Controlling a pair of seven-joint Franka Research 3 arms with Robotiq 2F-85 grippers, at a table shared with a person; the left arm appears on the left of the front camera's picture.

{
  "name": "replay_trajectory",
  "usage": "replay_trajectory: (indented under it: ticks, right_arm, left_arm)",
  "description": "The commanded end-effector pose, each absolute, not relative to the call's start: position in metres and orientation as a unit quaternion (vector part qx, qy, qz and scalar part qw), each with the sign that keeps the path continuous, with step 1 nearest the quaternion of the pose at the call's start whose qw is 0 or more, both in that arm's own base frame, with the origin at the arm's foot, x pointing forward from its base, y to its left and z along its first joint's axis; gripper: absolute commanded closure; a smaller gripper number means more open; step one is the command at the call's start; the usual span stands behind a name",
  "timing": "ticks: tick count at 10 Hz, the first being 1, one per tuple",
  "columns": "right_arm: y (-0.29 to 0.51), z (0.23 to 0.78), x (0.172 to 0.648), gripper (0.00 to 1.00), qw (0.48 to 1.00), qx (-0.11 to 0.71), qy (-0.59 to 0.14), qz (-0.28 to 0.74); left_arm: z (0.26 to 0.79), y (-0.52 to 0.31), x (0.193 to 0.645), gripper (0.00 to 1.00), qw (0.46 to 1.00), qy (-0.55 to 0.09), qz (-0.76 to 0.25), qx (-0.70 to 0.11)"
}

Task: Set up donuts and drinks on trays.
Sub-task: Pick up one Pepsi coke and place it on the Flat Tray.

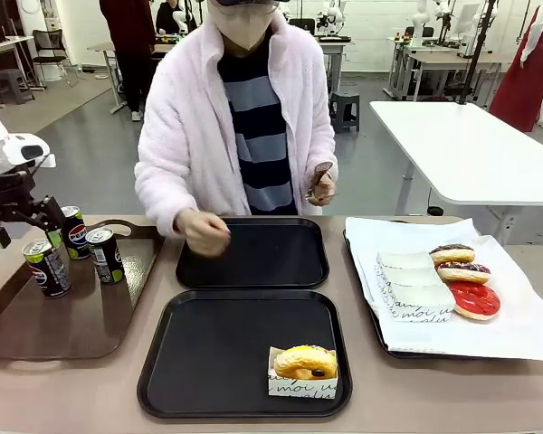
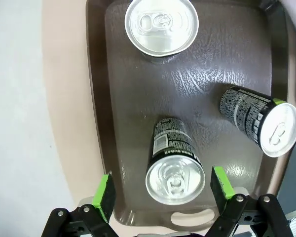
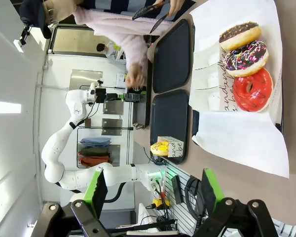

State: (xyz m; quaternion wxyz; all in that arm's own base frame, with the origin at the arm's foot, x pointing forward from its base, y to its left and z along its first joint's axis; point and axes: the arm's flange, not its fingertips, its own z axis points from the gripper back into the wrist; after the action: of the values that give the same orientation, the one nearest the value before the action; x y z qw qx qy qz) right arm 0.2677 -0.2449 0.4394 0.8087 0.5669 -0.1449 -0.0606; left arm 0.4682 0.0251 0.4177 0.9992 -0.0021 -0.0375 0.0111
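Jaws of the left gripper (image 2: 163,188) are held wide apart above one upright can (image 2: 170,148) on the brown tray (image 2: 133,98), and the right gripper (image 3: 153,191) is seen open too. One yellow donut (image 1: 305,360) is set on the near black tray (image 1: 217,362).

Lab: white worktables (image 1: 471,149), stools (image 1: 346,108)
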Motion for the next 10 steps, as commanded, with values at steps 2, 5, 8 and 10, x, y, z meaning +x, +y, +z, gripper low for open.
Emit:
replay_trajectory:
  ticks: [2,5,8,10]
  right_arm:
    - [-0.245,0.439,0.268,0.00,0.805,0.572,-0.147,-0.058]
    - [-0.245,0.439,0.268,0.00,0.805,0.572,-0.147,-0.058]
    - [-0.245,0.439,0.268,0.00,0.805,0.572,-0.147,-0.058]
    - [-0.245,0.439,0.268,0.00,0.805,0.572,-0.147,-0.058]
  left_arm:
    - [0.403,0.021,0.475,0.00,0.999,-0.032,0.003,0.000]
    - [0.391,0.021,0.476,0.00,1.000,-0.018,0.010,-0.002]
    - [0.385,0.019,0.474,0.00,1.000,-0.014,0.014,-0.008]
    - [0.386,0.017,0.474,0.19,1.000,-0.019,0.016,-0.014]
